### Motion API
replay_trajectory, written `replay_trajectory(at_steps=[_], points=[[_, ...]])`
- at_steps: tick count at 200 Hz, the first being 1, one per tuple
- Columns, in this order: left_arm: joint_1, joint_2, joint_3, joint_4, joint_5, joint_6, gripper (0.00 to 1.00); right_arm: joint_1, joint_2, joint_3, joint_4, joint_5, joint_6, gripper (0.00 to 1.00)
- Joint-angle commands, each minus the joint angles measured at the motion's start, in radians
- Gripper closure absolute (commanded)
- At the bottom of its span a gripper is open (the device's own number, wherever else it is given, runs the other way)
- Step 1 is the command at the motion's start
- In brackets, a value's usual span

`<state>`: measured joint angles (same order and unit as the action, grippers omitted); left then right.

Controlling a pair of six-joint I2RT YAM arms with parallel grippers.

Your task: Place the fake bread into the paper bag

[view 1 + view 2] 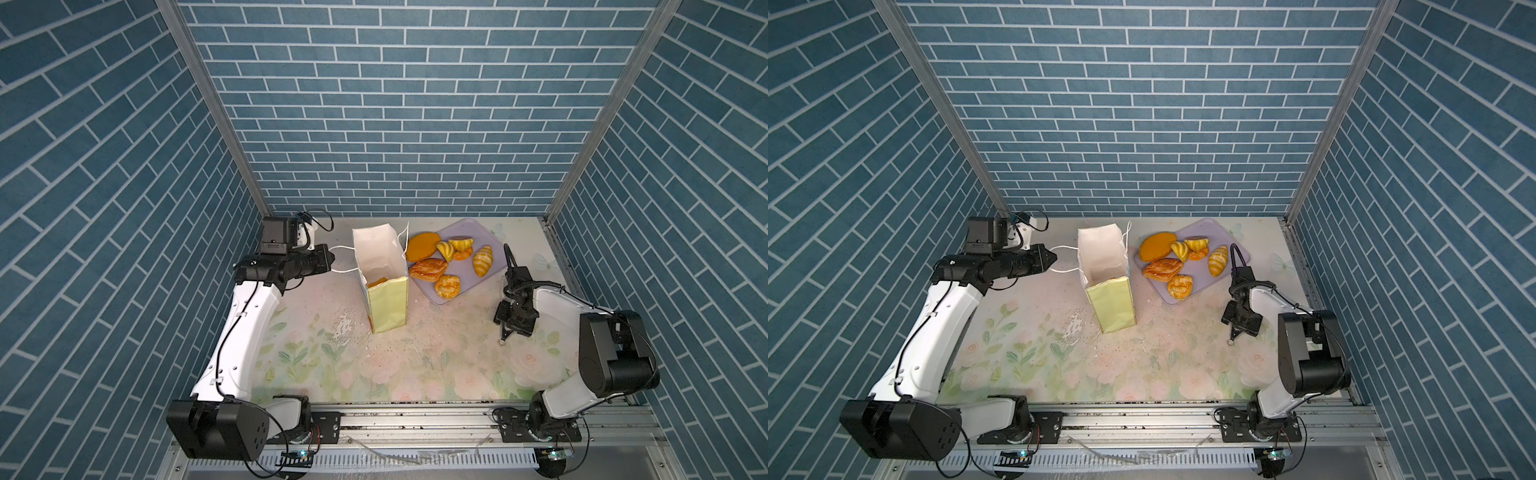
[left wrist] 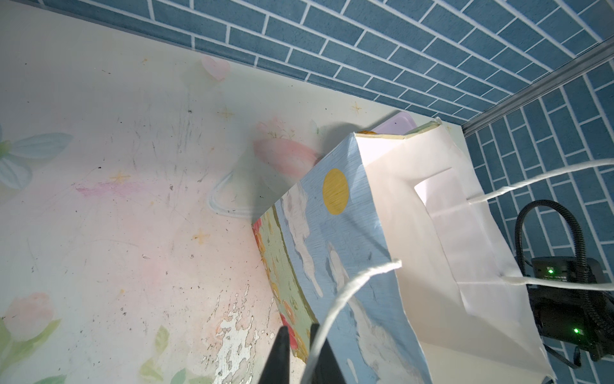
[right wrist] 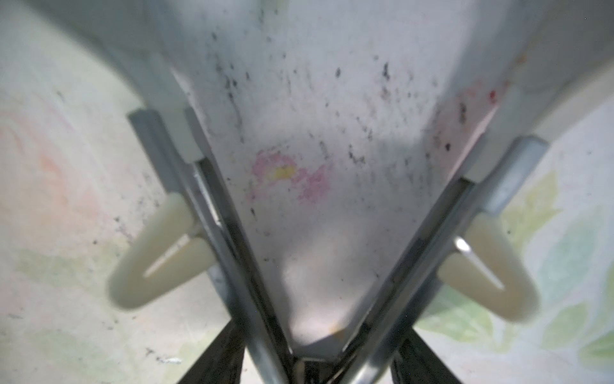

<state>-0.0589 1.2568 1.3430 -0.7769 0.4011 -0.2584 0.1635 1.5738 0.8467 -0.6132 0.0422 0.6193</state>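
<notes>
Paper bag (image 1: 380, 266), upright at centre, one orange piece (image 1: 377, 282) inside; six fake bread items (image 1: 446, 259) remaining on the lilac tray (image 1: 490, 237) to its right; left gripper (image 1: 330, 258) clenched on the bag's cord handle (image 1: 343, 248); right gripper (image 1: 503, 336) low over the table, nothing between its spread jaws.

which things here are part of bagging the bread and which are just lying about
Part of the job:
- paper bag, one orange pastry already inside
- six fake breads
- left hand, shut on the bag's cord handle

Just lying about:
- lilac tray under the breads
</notes>
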Motion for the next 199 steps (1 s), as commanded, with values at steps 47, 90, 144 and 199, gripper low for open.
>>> replay_trajectory(at_steps=[47,90,144,199], points=[[0.005,-0.010,-0.005,-0.010,-0.005,0.000,0.85,0.000,-0.026,0.027,-0.078,0.071,-0.030,0.48],[0.005,-0.019,-0.009,-0.004,-0.004,-0.004,0.85,-0.004,-0.122,0.111,-0.186,0.124,-0.106,0.52],[0.005,-0.038,-0.017,-0.005,-0.008,-0.003,0.85,-0.012,-0.142,0.179,-0.281,0.095,-0.229,0.56],[0.005,-0.040,-0.016,0.002,-0.007,-0.006,0.85,-0.023,-0.181,0.276,-0.351,0.163,-0.318,0.57]])
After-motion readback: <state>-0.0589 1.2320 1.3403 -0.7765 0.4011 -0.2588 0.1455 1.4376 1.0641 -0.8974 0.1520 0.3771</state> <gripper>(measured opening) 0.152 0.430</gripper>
